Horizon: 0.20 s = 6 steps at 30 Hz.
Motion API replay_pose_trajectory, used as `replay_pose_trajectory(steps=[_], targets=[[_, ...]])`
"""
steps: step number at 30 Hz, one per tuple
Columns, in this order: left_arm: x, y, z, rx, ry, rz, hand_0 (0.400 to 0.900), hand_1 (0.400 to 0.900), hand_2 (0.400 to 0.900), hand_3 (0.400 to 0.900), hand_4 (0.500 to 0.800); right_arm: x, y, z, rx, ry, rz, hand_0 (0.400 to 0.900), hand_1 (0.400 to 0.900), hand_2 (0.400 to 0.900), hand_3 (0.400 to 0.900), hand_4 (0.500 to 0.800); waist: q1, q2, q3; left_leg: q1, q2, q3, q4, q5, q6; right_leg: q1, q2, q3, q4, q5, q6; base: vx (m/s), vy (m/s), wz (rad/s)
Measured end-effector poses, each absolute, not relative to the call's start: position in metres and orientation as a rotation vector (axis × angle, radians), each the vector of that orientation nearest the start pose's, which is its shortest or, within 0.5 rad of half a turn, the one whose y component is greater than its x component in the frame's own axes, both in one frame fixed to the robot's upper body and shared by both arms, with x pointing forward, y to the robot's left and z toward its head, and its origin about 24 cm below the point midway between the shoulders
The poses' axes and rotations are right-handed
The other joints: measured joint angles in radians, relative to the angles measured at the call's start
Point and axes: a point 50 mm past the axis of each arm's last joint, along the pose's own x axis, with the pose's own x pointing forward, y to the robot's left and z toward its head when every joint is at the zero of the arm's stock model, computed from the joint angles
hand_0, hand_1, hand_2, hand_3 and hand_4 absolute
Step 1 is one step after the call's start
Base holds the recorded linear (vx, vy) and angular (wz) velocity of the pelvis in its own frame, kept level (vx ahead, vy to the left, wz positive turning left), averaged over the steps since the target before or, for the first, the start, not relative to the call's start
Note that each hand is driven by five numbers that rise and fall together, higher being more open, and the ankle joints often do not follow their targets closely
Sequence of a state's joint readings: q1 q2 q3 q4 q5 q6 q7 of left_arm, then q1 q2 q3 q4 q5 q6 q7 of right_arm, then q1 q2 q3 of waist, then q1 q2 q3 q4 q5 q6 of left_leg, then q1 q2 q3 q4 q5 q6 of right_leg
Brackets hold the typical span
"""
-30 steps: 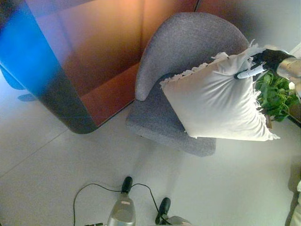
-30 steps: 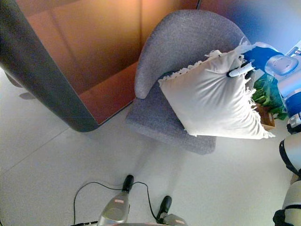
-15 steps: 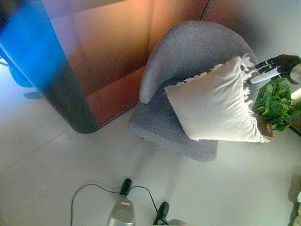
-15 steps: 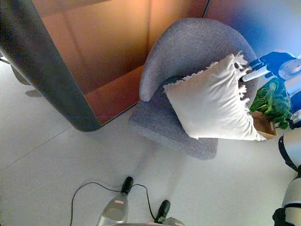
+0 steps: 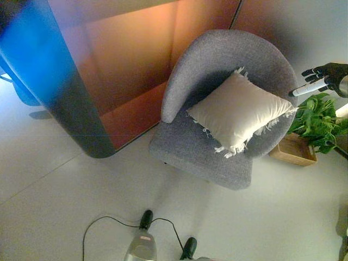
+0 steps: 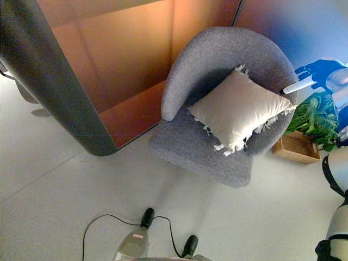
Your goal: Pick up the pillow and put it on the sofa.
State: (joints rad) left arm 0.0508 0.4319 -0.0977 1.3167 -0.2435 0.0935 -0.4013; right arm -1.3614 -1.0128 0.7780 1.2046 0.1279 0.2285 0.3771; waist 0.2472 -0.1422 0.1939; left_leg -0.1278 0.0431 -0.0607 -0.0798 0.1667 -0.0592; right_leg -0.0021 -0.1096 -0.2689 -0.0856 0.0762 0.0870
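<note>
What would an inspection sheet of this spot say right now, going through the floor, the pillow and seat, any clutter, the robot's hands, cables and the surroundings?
Surface: pale floor, bare around the seat.
Job's things: white fringed pillow lies in the grey armchair, leaning on its curved back, one corner over the right edge.
Clutter: nothing seen.
Hands: right hand open, beside the armchair's right edge, clear of the pillow; left hand not in view.
Cables: nothing seen apart from the robot's own.
Surroundings: leafy potted plant in a wooden box right of the armchair; orange-brown wall panel with a dark rounded edge behind.
</note>
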Motion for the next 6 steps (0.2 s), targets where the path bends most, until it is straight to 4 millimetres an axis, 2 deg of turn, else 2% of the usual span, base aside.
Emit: replay_pose_trajectory(steps=[4,6], targets=[[0.041,0.296,-0.147,-0.078,1.403,0.053,0.900,0.900,0.900,0.900,0.800,0.357,-0.370,0.271,-0.808,0.364,-0.240,0.900,0.900,0.900,0.900,0.800,-0.013,0.003,0.000,0.002,0.000,0.004,0.000,-0.002,0.000,0.000,-0.001,0.005,0.000,0.000,0.000,-0.02,0.007,-0.07],[0.041,0.295,-0.147,-0.076,1.399,0.053,0.900,0.900,0.900,0.900,0.800,0.356,-0.370,0.252,-0.739,0.306,-0.189,0.900,0.900,0.900,0.900,0.800,-0.025,0.004,-0.001,0.007,-0.001,0.007,0.000,-0.003,0.001,0.003,-0.003,0.008,0.000,0.000,0.000,-0.01,0.011,-0.07]])
